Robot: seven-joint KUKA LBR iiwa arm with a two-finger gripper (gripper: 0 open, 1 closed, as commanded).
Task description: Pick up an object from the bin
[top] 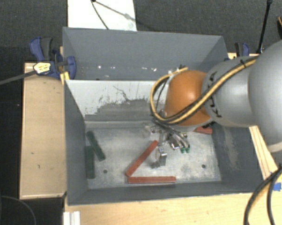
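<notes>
Now, in the camera view, my gripper (159, 158) hangs just beside the upper end of the slanted red-brown stick (141, 160), at the middle of the bin (75, 139) (jaw gap: I cannot tell). Approach step, I judge; next comes straddling the stick and closing.

The claw (159, 159) hangs low over the floor of the grey bin (75, 135), beneath the arm's orange cover (183, 95). A slanted red-brown stick (141, 159) lies just beside the claw, on its left. A second red-brown stick (151, 179) lies flat nearer the front wall. Two dark green bars (92, 153) lie close together, further left.
</notes>
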